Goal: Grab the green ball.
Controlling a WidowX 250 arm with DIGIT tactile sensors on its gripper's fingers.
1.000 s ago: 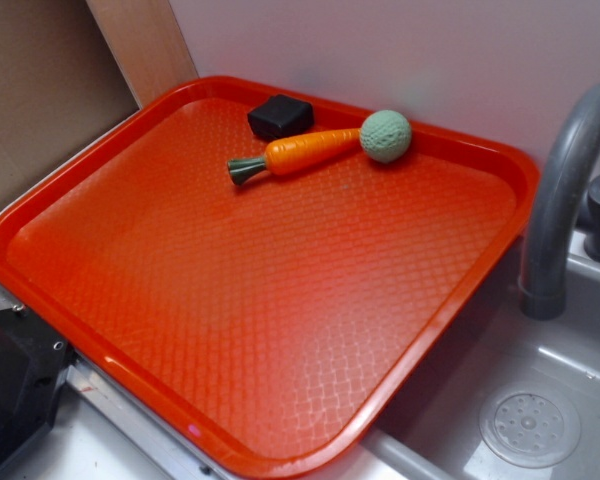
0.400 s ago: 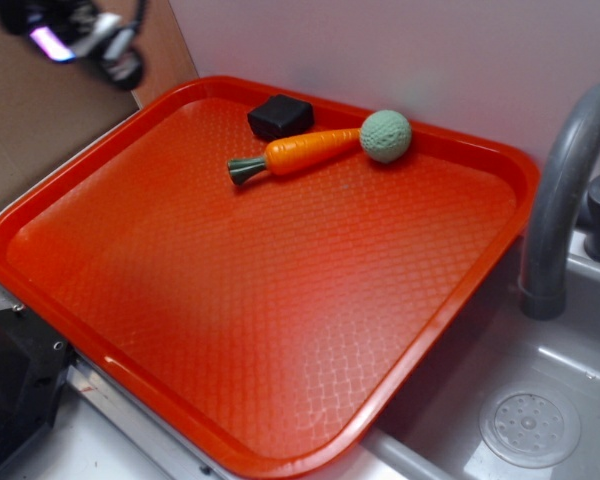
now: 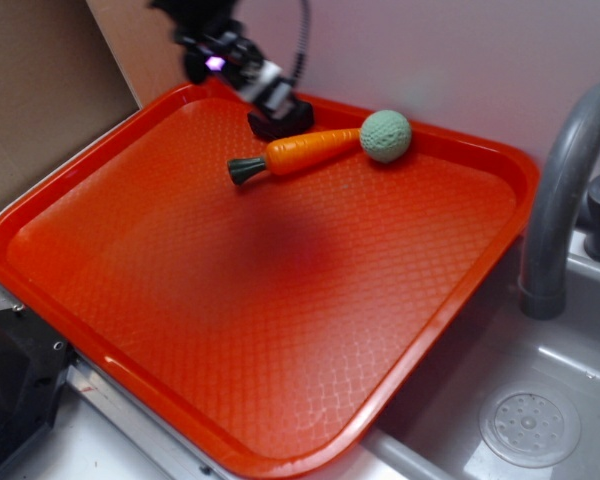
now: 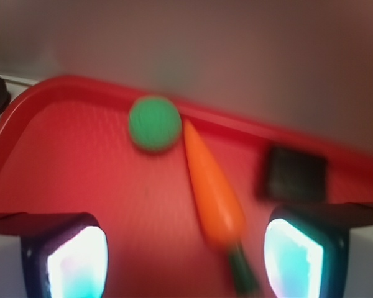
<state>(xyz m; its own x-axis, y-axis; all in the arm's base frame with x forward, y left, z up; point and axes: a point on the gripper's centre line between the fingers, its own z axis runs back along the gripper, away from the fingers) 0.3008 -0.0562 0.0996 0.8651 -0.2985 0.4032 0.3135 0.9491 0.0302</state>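
A: In the exterior view, how far along was the grab?

B: Barely begun, by my judgement. The gripper hung over the far left corner of the red tray, above the small black block. The green ball sat untouched near the tray's far rim, touching the thin end of the toy carrot. Ball and gripper were clearly apart, with the carrot's length between them.

A: Could you read the jaws from there?

B: No, that view was too blurred and dark around the tool to tell. A grey faucet and a sink lay to the right, uninvolved.

A: And the wrist view?

B: It was blurred, but clearer on that point. The two fingers stood at the bottom corners of the picture, spread wide with nothing between them. The green ball lay ahead, upper left of centre, close to the tray's rim. The toy carrot ran from the ball down between the fingers, and the small black block sat to the right.

A: So what was left?

B: As I judged it, everything that matters: crossing to the ball, descending around it, closing, and lifting, without nudging the carrot.
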